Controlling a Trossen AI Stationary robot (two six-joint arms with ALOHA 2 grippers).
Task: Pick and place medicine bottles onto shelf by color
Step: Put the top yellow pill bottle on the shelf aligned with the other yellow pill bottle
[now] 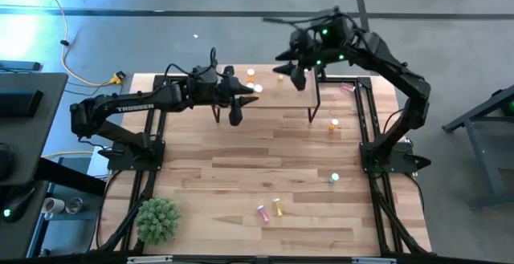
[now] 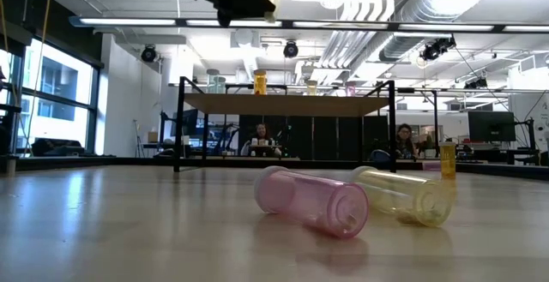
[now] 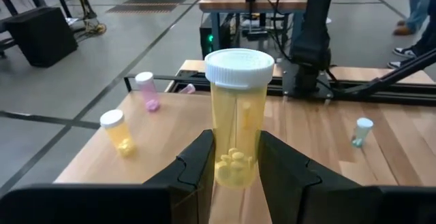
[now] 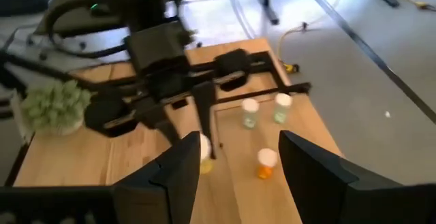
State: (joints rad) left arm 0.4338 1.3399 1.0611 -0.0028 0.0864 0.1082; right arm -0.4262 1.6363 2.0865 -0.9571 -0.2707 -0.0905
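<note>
My left gripper (image 1: 234, 102) is shut on a yellow medicine bottle (image 3: 238, 108) with a white cap, above the left end of the shelf (image 1: 281, 97). The low wooden shelf (image 2: 292, 105) stands on black legs at the table's far side. A few bottles stand on its top, among them an orange one (image 1: 250, 75) and a greenish one (image 4: 250, 112). My right gripper (image 1: 295, 73) is open and hangs high over the shelf's far right part, with nothing between its fingers (image 4: 310, 173). Near the front edge, a pink bottle (image 2: 313, 201) and a yellow one (image 2: 403, 196) lie on their sides. My left gripper pinches the yellow bottle's lower body (image 3: 235, 159) between its two fingers. The fingers come nearly level from the table's left side. The bottle stands upright with its cap up and rises well above the fingers. Its base shows between them.
An orange bottle (image 1: 334, 124) and a pale green one (image 1: 334, 178) stand on the table's right part. A pink one (image 1: 347, 87) lies at the far right corner. A small green plant (image 1: 157, 220) sits at the near left corner. People sit far behind the table.
</note>
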